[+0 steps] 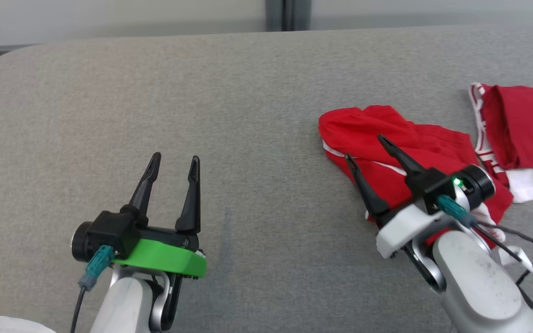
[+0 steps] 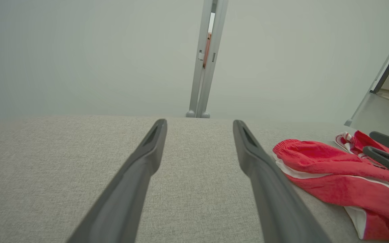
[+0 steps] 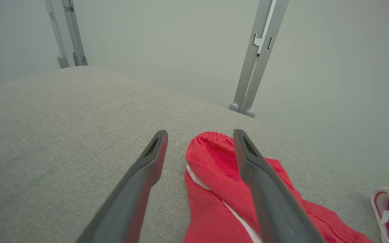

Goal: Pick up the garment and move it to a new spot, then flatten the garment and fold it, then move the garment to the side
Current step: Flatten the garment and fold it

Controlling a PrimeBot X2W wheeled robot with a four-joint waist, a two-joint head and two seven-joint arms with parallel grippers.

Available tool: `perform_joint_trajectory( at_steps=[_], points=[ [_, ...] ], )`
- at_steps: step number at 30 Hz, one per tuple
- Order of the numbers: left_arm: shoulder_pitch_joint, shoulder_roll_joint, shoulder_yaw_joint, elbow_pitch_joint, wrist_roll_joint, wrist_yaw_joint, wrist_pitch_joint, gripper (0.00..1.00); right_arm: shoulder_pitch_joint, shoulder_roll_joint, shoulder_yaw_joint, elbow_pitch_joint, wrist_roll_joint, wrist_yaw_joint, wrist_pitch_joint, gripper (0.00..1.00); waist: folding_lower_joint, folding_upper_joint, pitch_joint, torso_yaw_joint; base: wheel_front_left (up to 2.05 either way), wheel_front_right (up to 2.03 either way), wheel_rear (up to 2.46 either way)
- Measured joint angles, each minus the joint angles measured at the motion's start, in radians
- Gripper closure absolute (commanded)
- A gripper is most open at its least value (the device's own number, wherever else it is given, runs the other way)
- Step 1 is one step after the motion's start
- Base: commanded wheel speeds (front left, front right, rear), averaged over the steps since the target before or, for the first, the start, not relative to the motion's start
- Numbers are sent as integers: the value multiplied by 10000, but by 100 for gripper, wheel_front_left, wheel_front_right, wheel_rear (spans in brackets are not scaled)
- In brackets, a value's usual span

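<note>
Jaws apart, right end effector [image 1: 364, 147] angles over the red garment [image 1: 377, 127]; left end effector [image 1: 176, 157], also spread, over grey surface [image 1: 248, 115].

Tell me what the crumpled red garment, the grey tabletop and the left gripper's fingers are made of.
Crumpled red garment: soft knit or terry-like cloth, matte; fuzzy nap, limp folds.
Grey tabletop: woven fabric covering, matte; fine heathered weave.
Left gripper's fingers: probably moulded plastic, dark, slight sheen; smooth.
</note>
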Motion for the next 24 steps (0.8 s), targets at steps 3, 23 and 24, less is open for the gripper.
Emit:
perform_joint_trajectory(
  at_steps=[3, 23, 24],
  points=[
    [-63, 2, -165, 52, -165, 52, 0, 0, -707, -17, 205, 1022, -209, 0, 437, 0, 0, 0, 146, 295, 0, 0, 0],
    [-256, 2, -577, 88, -491, 339, 0, 0, -2419, 769, -234, 4451, -59, 0, -8, 100, 0, 0, 584, 1566, 0, 0, 0],
    [-252, 4, -560, 100, -489, 339, 0, 0, -2418, 855, 4, 4328, 320, 0, -75, 100, 0, 0, 562, 1525, 0, 0, 0]
  ],
)
